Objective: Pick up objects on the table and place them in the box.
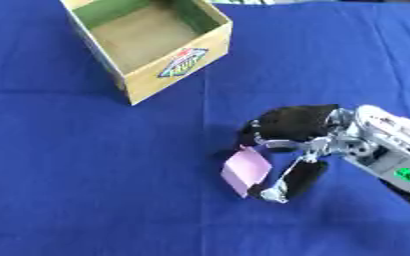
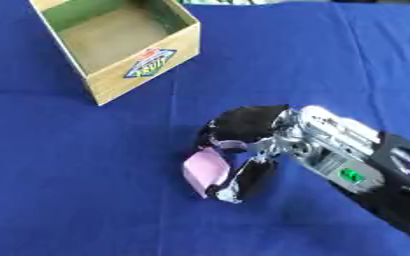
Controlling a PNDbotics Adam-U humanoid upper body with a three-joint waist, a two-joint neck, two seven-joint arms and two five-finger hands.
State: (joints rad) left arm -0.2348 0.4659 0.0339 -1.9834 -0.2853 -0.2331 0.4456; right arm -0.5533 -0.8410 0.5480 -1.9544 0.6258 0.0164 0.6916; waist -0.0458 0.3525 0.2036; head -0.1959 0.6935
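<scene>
Blue cloth (image 1: pixel 86 175) over the whole table, with fold creases running across and down it

Open wooden box (image 1: pixel 175 64) at the upper left, set askew, one corner pointing toward the camera. Inside walls green, floor plain brown and bare. Colourful diamond-shaped label (image 1: pixel 183 62) on the near outer wall

Right hand (image 1: pixel 287 132) entering from the right edge, black with a silver wrist section and a small green mark on the forearm. Positioned right of centre, well apart from the box and nearer the camera than it. Fingers (image 1: pixel 259 134) curled over from above and thumb (image 1: pixel 298 180) curved in from below, closing on a pink block

Pink block pinched between those fingers and the thumb: chunky, roughly cube-shaped, pale pink, tilted with one corner down. Upper edge under the fingertips, lower corner against the thumb tip. Cannot tell whether resting on the cloth or lifted just clear of it. Outside the box, down and to the right of the box's near corner

Left hand absent from both views

Nothing lying in the box as far as visible
</scene>
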